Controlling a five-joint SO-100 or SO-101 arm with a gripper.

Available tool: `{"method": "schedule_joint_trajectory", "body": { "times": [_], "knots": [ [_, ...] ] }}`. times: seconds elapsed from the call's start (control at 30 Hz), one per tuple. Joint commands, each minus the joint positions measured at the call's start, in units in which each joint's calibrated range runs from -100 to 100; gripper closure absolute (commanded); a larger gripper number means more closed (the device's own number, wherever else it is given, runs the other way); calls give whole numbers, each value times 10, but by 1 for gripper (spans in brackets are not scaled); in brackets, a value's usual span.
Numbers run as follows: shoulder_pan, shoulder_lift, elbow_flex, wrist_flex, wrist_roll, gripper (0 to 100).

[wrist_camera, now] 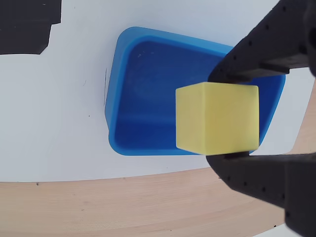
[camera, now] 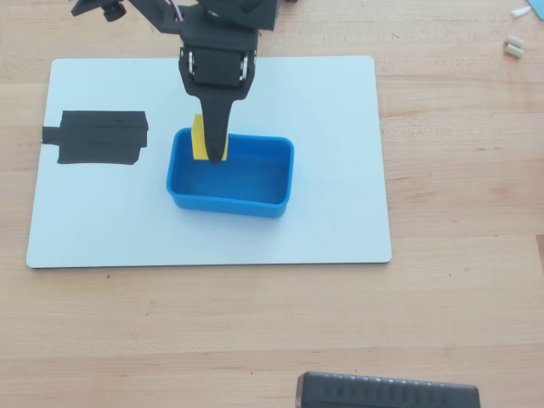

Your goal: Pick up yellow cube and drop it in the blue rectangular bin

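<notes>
The yellow cube (wrist_camera: 217,117) is clamped between my black gripper's (wrist_camera: 219,118) two fingers and held in the air above the blue rectangular bin (wrist_camera: 148,94). In the overhead view the gripper (camera: 212,140) hangs over the bin's (camera: 231,197) upper left corner, and the cube (camera: 198,136) shows partly beside the finger. The bin is empty and sits on the white board (camera: 323,170).
A flat black tape patch (camera: 98,137) lies on the board left of the bin. The board rests on a wooden table (camera: 459,297). A dark device (camera: 387,393) sits at the table's bottom edge. Small white bits (camera: 513,44) lie at top right.
</notes>
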Motion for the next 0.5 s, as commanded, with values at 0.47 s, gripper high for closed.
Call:
{"method": "schedule_joint_trajectory", "body": {
  "times": [0.47],
  "knots": [
    [-42,-270,99,66,4,79]
  ]
}}
